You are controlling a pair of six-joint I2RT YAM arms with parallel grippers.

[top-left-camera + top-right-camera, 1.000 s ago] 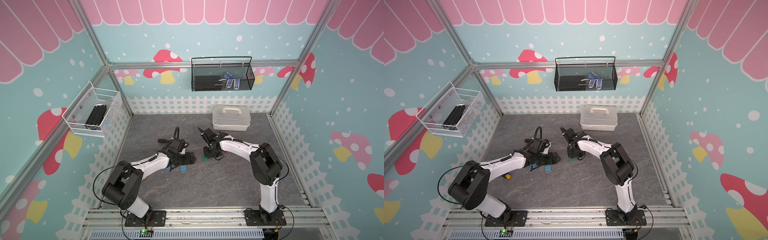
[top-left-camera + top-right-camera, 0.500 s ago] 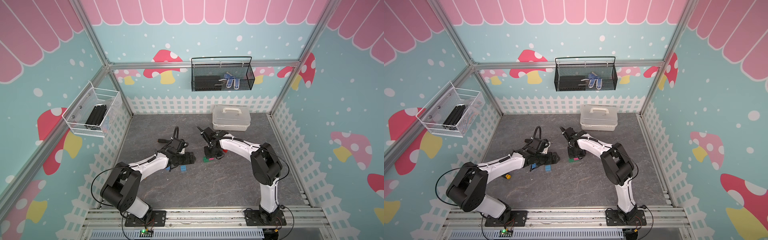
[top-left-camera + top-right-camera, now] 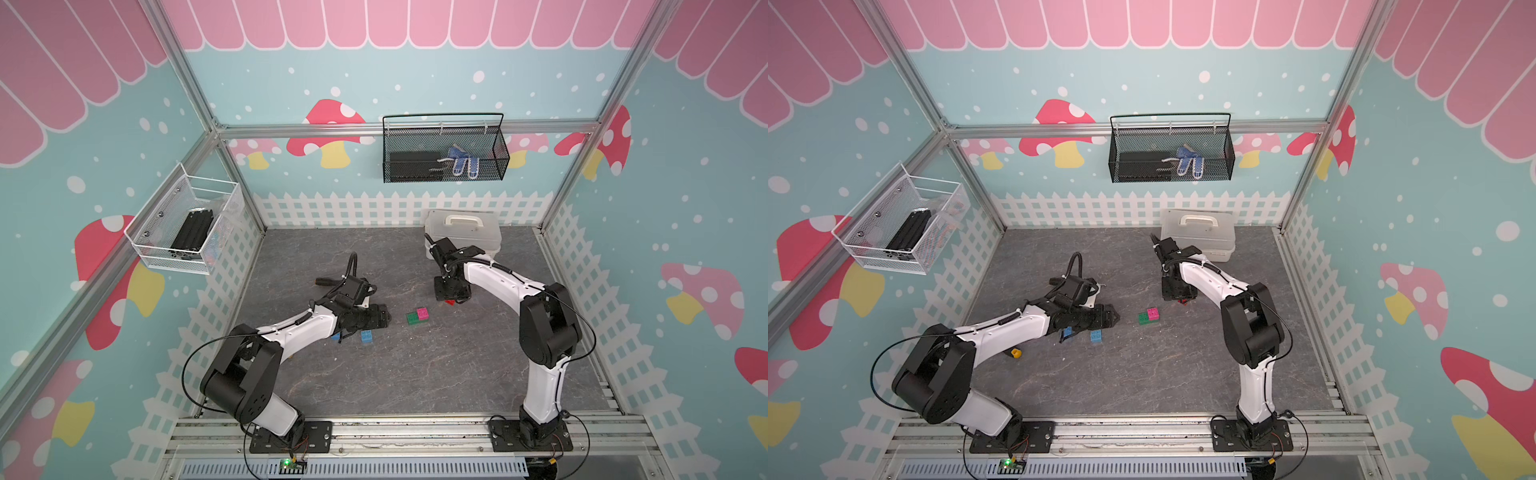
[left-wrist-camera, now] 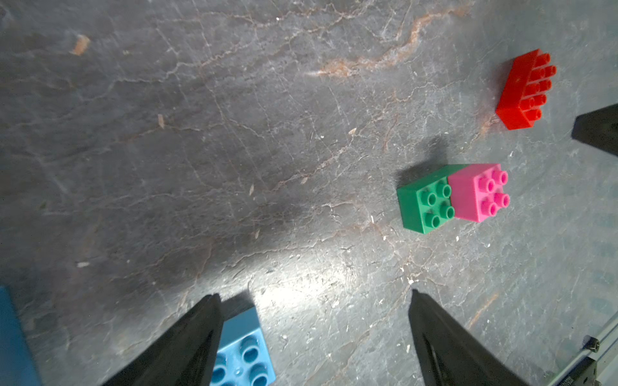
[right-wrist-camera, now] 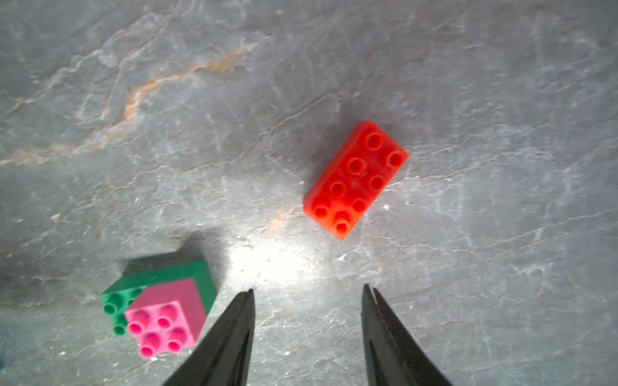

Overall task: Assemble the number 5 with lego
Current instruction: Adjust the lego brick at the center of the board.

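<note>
**Lego (image 3: 417,316) lies in loose pieces on the grey floor (image 3: 415,382)**

The right gripper (image 5: 308,289) hangs low, its tapered black fingers parted and gripping nothing. Just ahead of the tips lies the red brick (image 5: 356,180), a glossy eight-stud oblong, flat with its studs up. Near it but apart, the square pink brick (image 5: 165,320) sits on one half of the long green brick (image 5: 204,277), leaving four green studs bare. The left gripper (image 4: 313,294) is spread wide and also holds nothing. A small blue brick (image 4: 242,351) lies right by one finger. The long blue brick (image 3: 1066,332) is close by, partly under the arm. The floor is veined like stone.
</note>
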